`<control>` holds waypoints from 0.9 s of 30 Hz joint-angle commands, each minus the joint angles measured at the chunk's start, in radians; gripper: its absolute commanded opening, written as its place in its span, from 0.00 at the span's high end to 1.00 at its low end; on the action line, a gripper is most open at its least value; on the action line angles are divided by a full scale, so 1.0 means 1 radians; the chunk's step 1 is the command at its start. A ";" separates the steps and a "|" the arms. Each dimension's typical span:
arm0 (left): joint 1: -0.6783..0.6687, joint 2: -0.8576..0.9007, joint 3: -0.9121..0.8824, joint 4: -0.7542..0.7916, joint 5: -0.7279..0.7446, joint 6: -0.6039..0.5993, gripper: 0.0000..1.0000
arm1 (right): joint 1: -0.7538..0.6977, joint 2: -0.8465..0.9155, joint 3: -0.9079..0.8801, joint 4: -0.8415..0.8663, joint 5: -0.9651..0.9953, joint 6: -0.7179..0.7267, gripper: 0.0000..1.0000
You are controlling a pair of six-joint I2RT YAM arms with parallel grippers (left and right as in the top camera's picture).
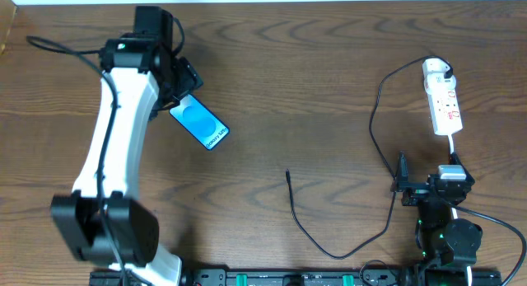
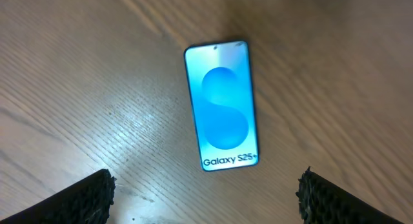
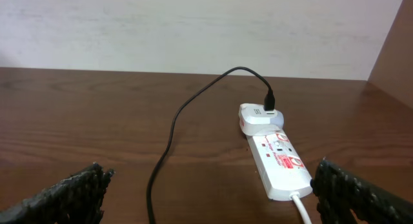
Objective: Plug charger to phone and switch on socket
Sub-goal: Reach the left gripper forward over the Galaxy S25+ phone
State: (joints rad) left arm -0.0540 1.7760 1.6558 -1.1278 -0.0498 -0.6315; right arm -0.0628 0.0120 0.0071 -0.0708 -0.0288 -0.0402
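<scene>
Dark wood table [image 1: 329, 88]: Galaxy phone [image 1: 199, 122] lying flat at left, black charger cable [image 1: 306, 228] mid-right, white power strip [image 1: 445, 105] far right.

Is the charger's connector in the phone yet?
Out. The connector tip lies loose on the table, well apart from the phone; no cable reaches the phone.

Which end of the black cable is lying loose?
The small connector tip, lying on the table apart from the phone. The other end's white adapter sits in the power strip.
</scene>
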 commanded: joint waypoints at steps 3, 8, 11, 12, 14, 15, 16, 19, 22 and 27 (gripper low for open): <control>0.003 0.085 0.018 -0.008 0.005 -0.074 0.09 | 0.005 -0.006 -0.002 -0.004 0.004 0.001 0.01; 0.002 0.132 0.017 -0.008 0.014 -0.088 0.57 | 0.005 -0.006 -0.002 -0.004 0.004 0.002 0.01; 0.002 0.150 0.016 -0.008 0.017 -0.089 0.46 | 0.005 -0.006 -0.002 -0.004 0.004 0.002 0.01; 0.002 0.154 0.016 -0.008 0.017 -0.096 0.13 | 0.005 -0.006 -0.002 -0.004 0.004 0.002 0.01; 0.002 0.164 0.016 -0.007 0.016 -0.115 0.01 | 0.005 -0.006 -0.002 -0.004 0.004 0.002 0.01; 0.002 0.166 0.016 -0.004 0.016 -0.133 0.01 | 0.005 -0.006 -0.002 -0.004 0.004 0.002 0.01; 0.002 0.170 0.016 0.000 0.016 -0.150 0.00 | 0.005 -0.006 -0.002 -0.004 0.004 0.001 0.01; 0.002 0.171 0.015 0.012 0.016 -0.196 0.00 | 0.005 -0.006 -0.002 -0.004 0.004 0.002 0.01; 0.002 0.171 0.014 0.015 0.016 -0.226 0.00 | 0.005 -0.006 -0.002 -0.004 0.004 0.002 0.01; 0.002 0.171 -0.014 0.050 0.044 -0.235 0.00 | 0.005 -0.006 -0.002 -0.004 0.004 0.002 0.01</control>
State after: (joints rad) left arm -0.0540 1.9301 1.6558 -1.0916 -0.0273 -0.8356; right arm -0.0628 0.0120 0.0071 -0.0708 -0.0288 -0.0402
